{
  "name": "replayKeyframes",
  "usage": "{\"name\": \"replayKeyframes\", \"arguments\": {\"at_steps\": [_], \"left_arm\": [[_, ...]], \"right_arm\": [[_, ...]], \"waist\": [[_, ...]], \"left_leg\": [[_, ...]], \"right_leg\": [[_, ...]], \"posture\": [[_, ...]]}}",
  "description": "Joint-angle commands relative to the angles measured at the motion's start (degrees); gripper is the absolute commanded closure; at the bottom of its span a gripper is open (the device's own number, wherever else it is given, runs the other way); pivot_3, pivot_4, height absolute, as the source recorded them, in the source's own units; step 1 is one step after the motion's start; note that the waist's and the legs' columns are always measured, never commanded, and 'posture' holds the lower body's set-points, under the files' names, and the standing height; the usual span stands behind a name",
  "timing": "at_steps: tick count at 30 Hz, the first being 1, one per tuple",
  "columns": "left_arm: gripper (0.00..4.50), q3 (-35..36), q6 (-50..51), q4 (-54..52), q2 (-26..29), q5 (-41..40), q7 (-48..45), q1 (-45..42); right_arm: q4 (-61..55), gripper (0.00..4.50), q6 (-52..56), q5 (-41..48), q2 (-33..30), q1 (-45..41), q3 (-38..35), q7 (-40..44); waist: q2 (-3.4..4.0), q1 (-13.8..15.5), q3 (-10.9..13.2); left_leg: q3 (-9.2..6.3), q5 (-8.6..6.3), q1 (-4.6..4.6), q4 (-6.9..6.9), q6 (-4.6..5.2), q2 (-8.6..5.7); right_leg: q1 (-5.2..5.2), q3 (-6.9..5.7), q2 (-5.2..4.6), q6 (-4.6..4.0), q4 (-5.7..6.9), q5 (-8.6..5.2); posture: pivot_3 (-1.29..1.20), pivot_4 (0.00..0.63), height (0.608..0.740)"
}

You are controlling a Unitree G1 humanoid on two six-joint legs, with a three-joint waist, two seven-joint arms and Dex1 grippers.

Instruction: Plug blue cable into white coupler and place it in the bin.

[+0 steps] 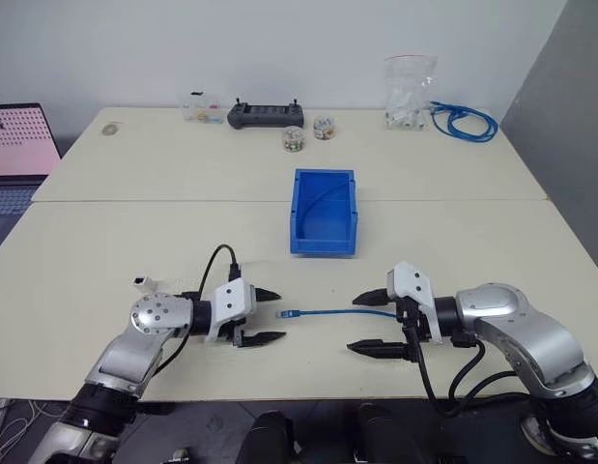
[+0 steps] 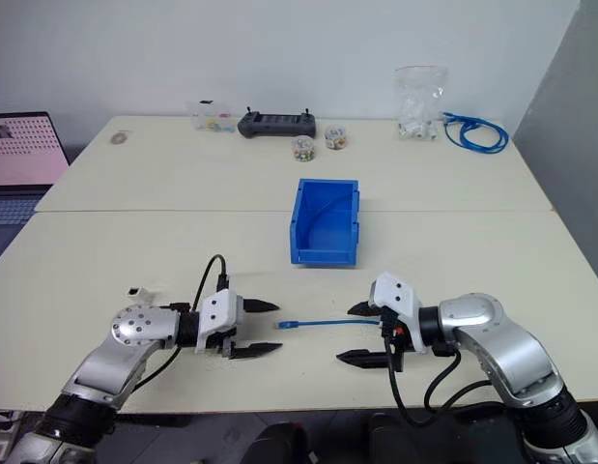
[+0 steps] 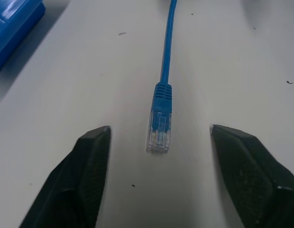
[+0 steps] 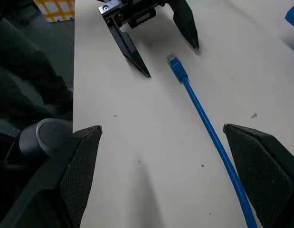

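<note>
The left gripper is hovering low over the pale surface with its jaws standing apart, and the clear plug at the end of the blue cable is lying on the surface just in front of their tips, lined up with the gap between them but touching neither finger; in the left wrist view the plug is sitting between the two black fingertips with bare surface on either side. The right gripper is facing it from the other side, its jaws spread wide and gripping nothing, while the cable is running flat along the surface from the plug toward it and passing between its spread fingers; whether it is brushing either finger there cannot be told. Both grippers are pointing inward at each other with the plug end of the cable lying between them, nearer the left one. The white coupler is resting on the surface near the left arm's elbow, well apart from the cable and from both grippers. The bin is standing farther back near the middle of the surface, beyond the cable. Along the far edge a black controller, a clear bag and a coiled blue cable bundle are lying.
</note>
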Motion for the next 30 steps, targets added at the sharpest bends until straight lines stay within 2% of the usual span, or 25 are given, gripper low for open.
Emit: {"name": "replayKeyframes", "arguments": {"at_steps": [1, 4, 8, 12, 18, 22, 26, 30], "left_arm": [[2.03, -1.23, -1.46, 2.59, 0.57, 2.62, -0.52, -0.94], [2.53, -1.86, -2.27, 3.26, 0.88, 3.48, -0.88, -1.22], [3.52, -2.81, -2.96, 3.84, 1.02, 4.65, -0.93, -1.58], [4.25, -3.47, -2.7, 3.74, 1.33, 5.18, -0.97, -1.62], [4.26, -3.31, 5.67, -0.9, -0.08, 0.84, -2.58, -3.08], [4.26, -2.18, 16.23, -6.07, -2.55, -4.67, -2.45, -6.14], [4.26, 2.09, 35.24, -12.01, -7.51, -17.33, 0.68, -11.2], [4.26, 5.69, 46.97, -14.19, -9.42, -25.74, 3.41, -13.31]], "right_arm": [[-2.56, 0.15, -0.03, 2.09, -1.03, 0.05, -2.18, -1.3], [-3.18, 0.15, 0.3, 3.28, -1.45, 0.15, -2.84, -1.78], [-3.99, 0.15, 0.02, 5.0, -2.16, 0.5, -3.74, -2.09], [-5.03, 0.15, 0.58, 6.82, -2.92, 0.98, -4.55, -2.66], [-8.44, 0.15, 4.63, 13.0, -2.99, 2.27, -7.65, -4.36], [-11.38, 0.15, 7.4, 17.76, -2.87, 3.53, -9.77, -6.15], [-14.66, 0.15, 11.05, 24.12, -1.69, 6.18, -13.58, -10.66], [-15.94, 0.15, 13.58, 29.85, -1.3, 7.56, -16.5, -14.18]], "waist": [[0.0, -0.01, 0.0], [0.0, -0.01, -0.01], [0.0, 0.0, -0.01], [-0.01, -0.01, -0.02], [-0.01, -0.01, -0.03], [-0.04, 0.01, -0.01], [-0.16, 0.6, 0.05], [-0.17, 0.1, 0.04]], "left_leg": [[0.0, 0.0, 0.01, 0.0, 0.0, 0.0], [0.0, 0.0, 0.04, 0.0, 0.0, 0.01], [0.0, 0.0, 0.06, 0.0, 0.0, 0.01], [0.0, 0.0, 0.08, 0.01, 0.0, 0.0], [-0.01, 0.0, 0.11, 0.0, 0.0, 0.01], [-0.02, 0.0, 0.06, 0.02, 0.0, 0.0], [-0.12, 0.0, -0.08, 0.06, 0.0, -0.04], [-0.09, 0.0, -0.05, 0.05, 0.0, -0.02]], "right_leg": [[0.01, 0.01, 0.0, 0.01, 0.0, 0.0], [0.02, 0.0, 0.0, 0.01, 0.0, -0.01], [0.05, 0.01, 0.0, 0.02, 0.0, -0.01], [0.08, 0.01, 0.0, 0.04, -0.01, -0.02], [0.11, 0.0, 0.0, 0.04, -0.01, -0.02], [0.11, -0.01, 0.0, 0.06, -0.02, -0.03], [0.08, -0.08, 0.0, 0.1, -0.05, -0.04], [0.07, -0.04, 0.0, 0.13, -0.04, -0.05]], "posture": [[0.0, 0.15, 0.74], [0.0, 0.15, 0.74], [0.0, 0.15, 0.74], [0.0, 0.15, 0.74], [0.0, 0.15, 0.74], [0.0, 0.15, 0.74], [0.0, 0.15, 0.74], [0.0, 0.15, 0.74]]}}
